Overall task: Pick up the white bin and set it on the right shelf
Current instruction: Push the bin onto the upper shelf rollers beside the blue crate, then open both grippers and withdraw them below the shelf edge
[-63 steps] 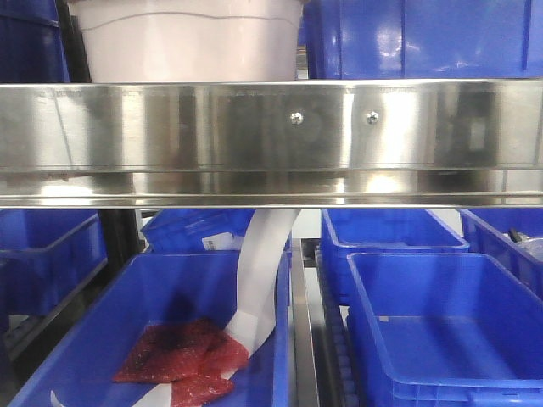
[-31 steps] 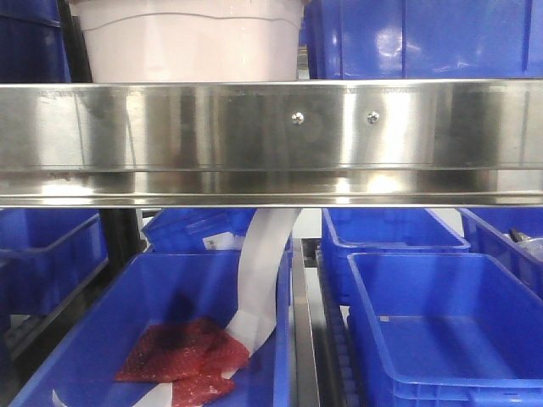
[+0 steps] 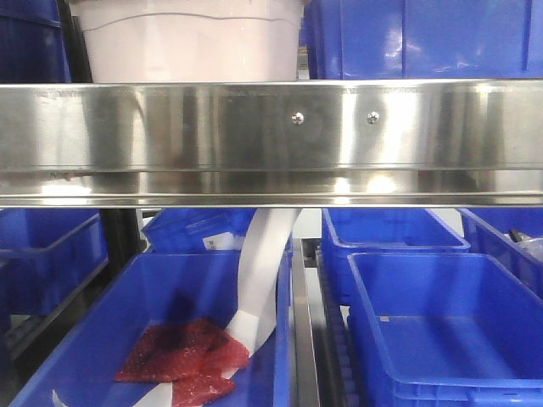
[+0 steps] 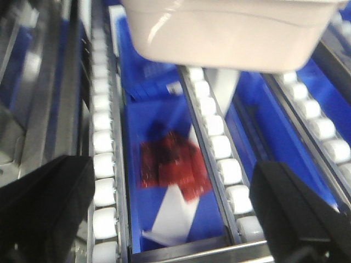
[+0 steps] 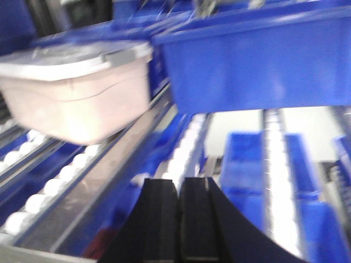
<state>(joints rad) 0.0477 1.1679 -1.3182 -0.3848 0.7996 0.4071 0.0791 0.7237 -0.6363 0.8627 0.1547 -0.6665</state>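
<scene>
— So, spotted the white bin [image 3: 191, 42] yet?
— Yes. Sits at 11 o'clock in the front view, behind the steel rail of the upper shelf [image 3: 339, 127], just beside a blue crate [image 3: 424, 38] at its 3 o'clock.
— And seen from the wrists?
— Fills 12 o'clock ahead of the left gripper [image 4: 170, 170], with the near face along 9 to 3; cannot tell the long axis for certain. Lies off at 10 o'clock from the right gripper [image 5: 178, 186], corner-on.
— Favours which arm?
— Probably the left: squarer on, seemingly nearer.
— Grip state?
— On the left: spread wide, clasping nothing, hovering above the rollers [image 4: 104, 164]. On the right: pressed flat together, empty, aimed at 12 o'clock past the bin.
</scene>
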